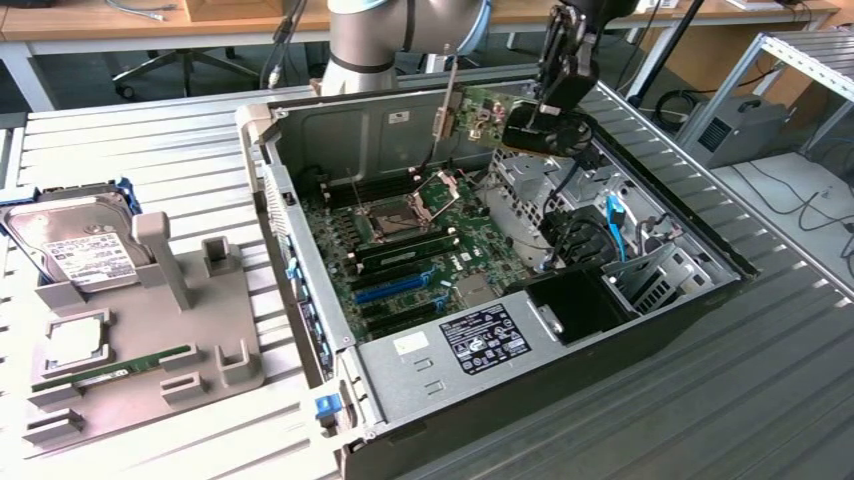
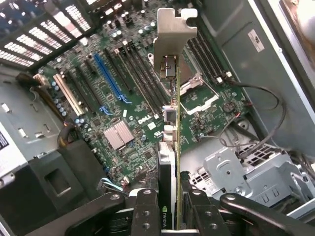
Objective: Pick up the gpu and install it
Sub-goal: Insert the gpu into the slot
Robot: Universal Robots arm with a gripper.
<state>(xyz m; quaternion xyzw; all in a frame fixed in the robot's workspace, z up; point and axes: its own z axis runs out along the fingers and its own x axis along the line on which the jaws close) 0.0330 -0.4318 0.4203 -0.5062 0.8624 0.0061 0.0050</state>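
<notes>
The gpu (image 1: 483,108) hangs in the air above the far side of the open computer case (image 1: 441,385), with my gripper (image 1: 531,128) shut on it. It shows a green board with a silver end bracket (image 1: 446,100) pointing down toward the motherboard (image 1: 414,240). In the wrist view the gpu (image 2: 170,157) is seen edge-on between my gripper (image 2: 171,216) fingers (image 2: 146,214), and its bracket (image 2: 174,37) is over the motherboard (image 2: 133,142), apart from it. The blue expansion slot (image 2: 109,78) lies off to one side of the card.
On the exterior view's left stands a grey holder (image 1: 160,330) with a silver hard drive (image 1: 78,250) and a narrow green RAM stick (image 1: 114,367). Inside the case are RAM slots (image 1: 400,255), drive cages (image 1: 641,280) and loose cables (image 1: 574,235). Ribbed metal table (image 1: 694,400) surrounds everything.
</notes>
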